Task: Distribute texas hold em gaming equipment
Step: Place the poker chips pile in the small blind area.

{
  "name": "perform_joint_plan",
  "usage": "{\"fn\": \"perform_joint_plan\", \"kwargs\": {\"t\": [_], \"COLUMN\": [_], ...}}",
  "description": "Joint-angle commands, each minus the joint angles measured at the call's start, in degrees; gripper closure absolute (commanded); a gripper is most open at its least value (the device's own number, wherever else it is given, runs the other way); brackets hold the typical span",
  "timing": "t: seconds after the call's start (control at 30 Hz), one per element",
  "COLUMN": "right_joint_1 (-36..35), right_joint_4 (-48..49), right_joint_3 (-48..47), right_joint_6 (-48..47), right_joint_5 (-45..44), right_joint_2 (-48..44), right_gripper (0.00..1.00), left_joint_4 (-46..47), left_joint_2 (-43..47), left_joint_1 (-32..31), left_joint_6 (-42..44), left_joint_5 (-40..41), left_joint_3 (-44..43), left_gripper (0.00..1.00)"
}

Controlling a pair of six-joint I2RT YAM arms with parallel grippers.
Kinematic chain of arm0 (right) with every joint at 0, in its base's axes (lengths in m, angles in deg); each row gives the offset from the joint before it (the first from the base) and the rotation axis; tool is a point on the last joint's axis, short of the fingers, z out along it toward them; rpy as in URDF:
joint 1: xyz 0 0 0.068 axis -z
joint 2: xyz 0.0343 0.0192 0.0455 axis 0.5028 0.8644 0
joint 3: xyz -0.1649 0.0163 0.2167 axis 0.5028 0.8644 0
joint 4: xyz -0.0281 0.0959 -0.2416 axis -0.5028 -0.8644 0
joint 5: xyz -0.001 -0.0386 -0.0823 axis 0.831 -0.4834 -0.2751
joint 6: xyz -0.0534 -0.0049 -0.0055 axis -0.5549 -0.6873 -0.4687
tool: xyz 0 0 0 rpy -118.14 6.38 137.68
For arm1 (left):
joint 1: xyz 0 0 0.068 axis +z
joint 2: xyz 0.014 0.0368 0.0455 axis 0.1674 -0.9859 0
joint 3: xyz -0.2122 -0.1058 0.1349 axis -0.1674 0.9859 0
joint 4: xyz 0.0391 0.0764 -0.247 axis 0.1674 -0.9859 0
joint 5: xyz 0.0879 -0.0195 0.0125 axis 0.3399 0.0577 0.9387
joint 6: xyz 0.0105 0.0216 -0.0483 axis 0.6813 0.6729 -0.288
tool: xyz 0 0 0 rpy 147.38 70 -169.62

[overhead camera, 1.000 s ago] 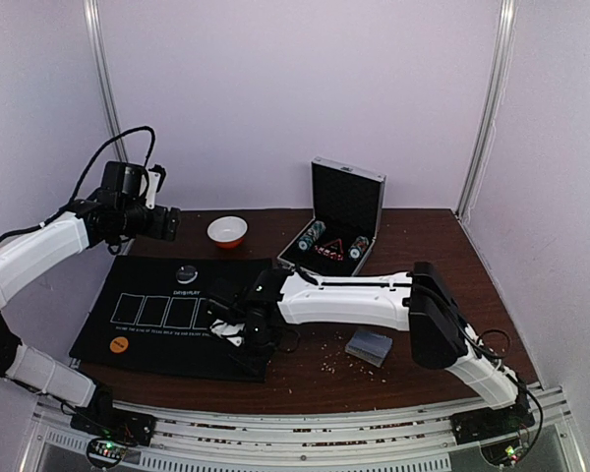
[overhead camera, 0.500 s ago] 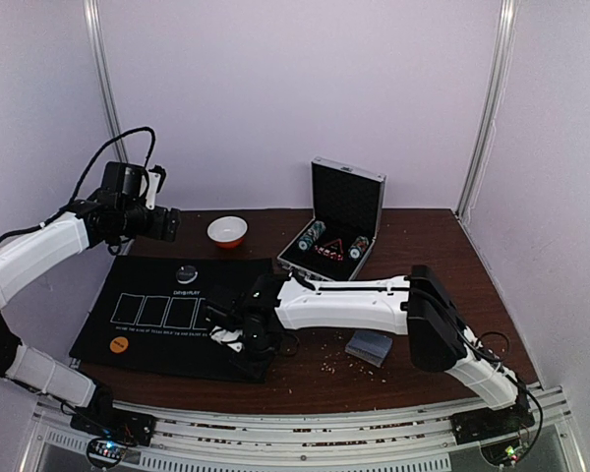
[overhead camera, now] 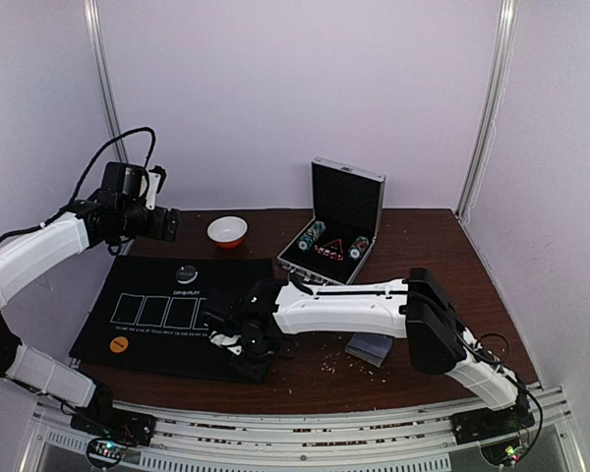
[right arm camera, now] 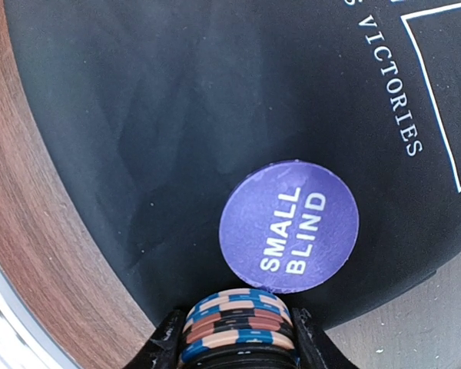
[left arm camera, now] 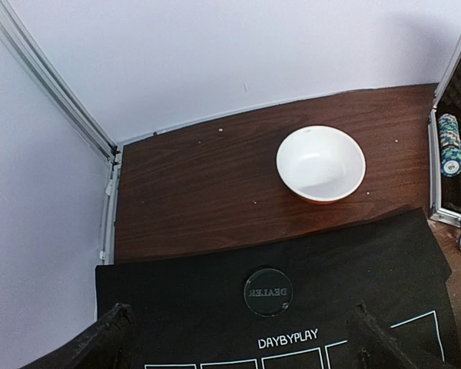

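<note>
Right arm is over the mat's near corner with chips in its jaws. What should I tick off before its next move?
1. Grip of right jaws on striped poker chip stack: ok.
2. Stack clear of purple round SMALL BLIND disc: cannot tell, they overlap in the wrist view.
3. Purple disc flat on black felt mat: ok.
4. Placement of black round DEALER disc on mat: ok.
5. State of left jaws, open and empty: ok.

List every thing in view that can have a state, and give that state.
Aluminium case: lid open.
White bowl: upright, empty.
Left hand: open, empty.
Right hand: shut on chip stack.
Small Blind disc: flat on mat, label up.
Dealer button: flat, label up.
</note>
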Motion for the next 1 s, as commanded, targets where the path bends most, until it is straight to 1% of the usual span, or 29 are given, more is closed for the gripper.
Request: {"fn": "perform_joint_plan", "kwargs": {"t": [0.0,0.23,0.33,0.43,0.77,0.83,0.97], "right_joint_1": [-0.2,-0.1,-0.1,-0.1,-0.1,0.0,1.1], "right_joint_4": [-2.0,-2.5,-2.2,-2.3,-1.9,-1.7,-0.8], "right_joint_3": [-0.4,-2.7,-2.8,-2.8,-3.0,-3.4,-3.4], "right_joint_6": [0.2,0.2,0.2,-0.1,-0.5,-0.6,-0.3], "right_joint_5": [-2.5,-3.0,-2.9,-2.3,-0.1,0.0,0.5], "right_joint_2": [1.6,1.4,0.8,0.3,-2.2,-3.2,-6.8], "right_gripper": [0.53,0.44,0.42,0.37,0.11,0.02,0.00], "left_joint_4": [2.1,2.1,2.1,2.1,2.2,2.2,2.2], "left_joint_2": [1.3,1.1,1.1,1.1,1.2,1.2,1.3], "left_joint_1": [0.3,0.3,0.3,0.3,0.4,0.3,0.4], "left_joint_6": [-0.1,-0.1,-0.1,0.0,0.2,0.1,0.1], "left_joint_5": [-0.9,-1.1,-1.1,-1.0,-1.1,-1.3,-1.7], "left_joint_3": [0.3,0.2,0.2,0.1,0.0,0.0,0.0], "left_gripper": [0.02,0.02,0.02,0.02,0.02,0.02,0.02]}}
